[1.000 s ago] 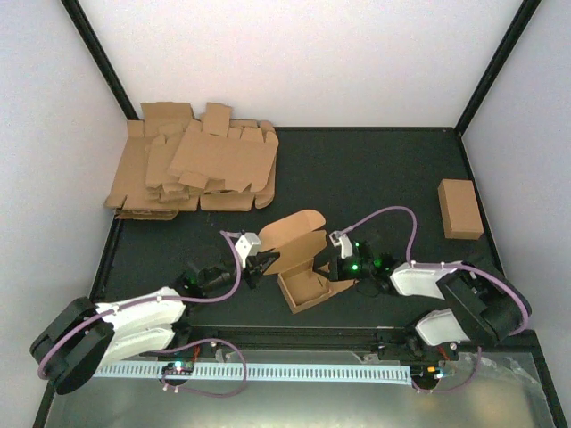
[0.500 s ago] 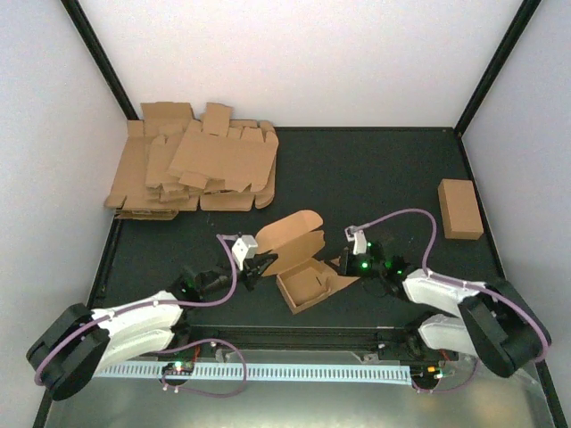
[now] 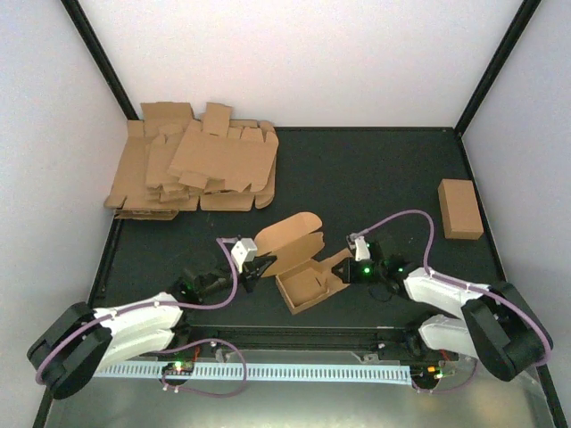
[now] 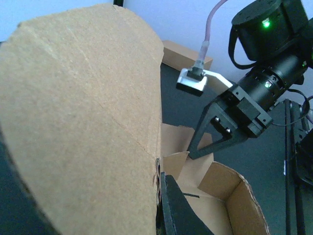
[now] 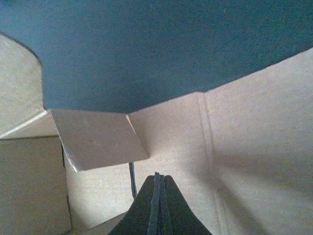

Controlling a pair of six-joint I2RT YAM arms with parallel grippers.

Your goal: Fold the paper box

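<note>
Top view: the box (image 3: 302,267), plain brown card, sits mid-frame on the dark mat (image 3: 375,178). Its tray is open upward and its rounded lid is raised toward the upper left. The left gripper (image 3: 254,267) meets the lid's left edge, and the right gripper (image 3: 342,267) points at the tray's right wall. A ragged stack (image 3: 192,169) of flat blanks lies upper left, and 1 smooth closed box lies at the right.

Left wrist: the matte, creased lid fills the left half, pinched in the closed left jaws.

Right wrist: 2 black fingers (image 5: 166,205) are pressed together, holding nothing, with their tips at the tray's spread-out right flap. A squarish tab (image 5: 98,137) folds inward at left.
</note>
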